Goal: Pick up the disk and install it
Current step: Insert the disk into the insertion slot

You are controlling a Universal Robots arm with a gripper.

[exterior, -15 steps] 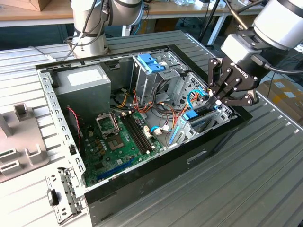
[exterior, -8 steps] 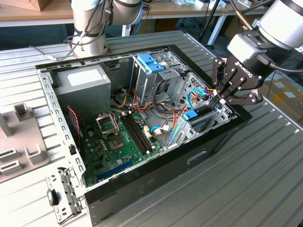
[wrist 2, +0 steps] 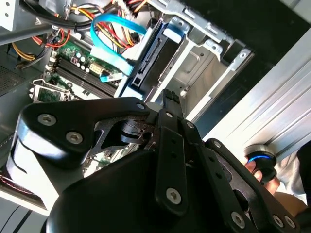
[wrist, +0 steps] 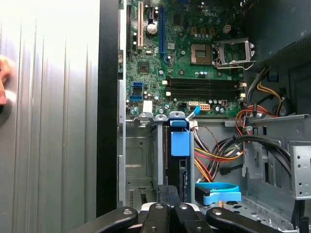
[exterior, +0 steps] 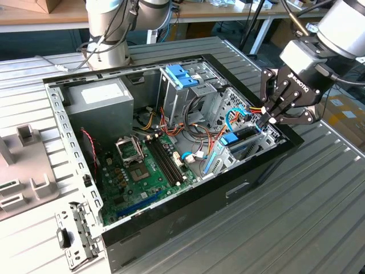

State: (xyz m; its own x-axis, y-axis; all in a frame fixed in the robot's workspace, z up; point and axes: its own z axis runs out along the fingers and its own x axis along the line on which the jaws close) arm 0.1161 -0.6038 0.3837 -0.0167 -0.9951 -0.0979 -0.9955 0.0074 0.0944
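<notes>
Tabletop: a ribbed metal tabletop (exterior: 296,217) carries the open computer case (exterior: 199,197), which lies on its side with the interior facing up.
Power-supply box: it is grey and sits in the case's far corner, at the exterior view's left (exterior: 100,103); it plays no part in this task.
Motherboard: the green motherboard (exterior: 142,177) covers the case floor, with an empty processor socket and empty memory slots.
Drive cage: a metal drive cage with light-blue tabs (exterior: 182,80) stands at the far wall, well apart from the work.
End effector: it hangs over the near corner of the case at the exterior view's right (exterior: 269,118). In both wrist views its fingers are pressed together with no gap showing (wrist: 168,194) (wrist 2: 170,99), and the tips are down at the disk's outer end. They look to be bearing on it rather than pinching it.
The disk: it stands on edge inside the narrow metal bay under the end effector (wrist: 176,170) (wrist 2: 154,58), flanked by the bay walls.
Blue tab: a light-blue plastic tab (wrist: 180,143) sits at the disk's inner end, toward the motherboard.
Flat blue cable: the cable (wrist: 216,191) lies loose beside the bay; I cannot tell whether it is plugged into the disk.
Progress: picking up is done and the disk is already in its bay, so the job looks late in the install. Whether the disk is fully seated cannot be told.
</notes>
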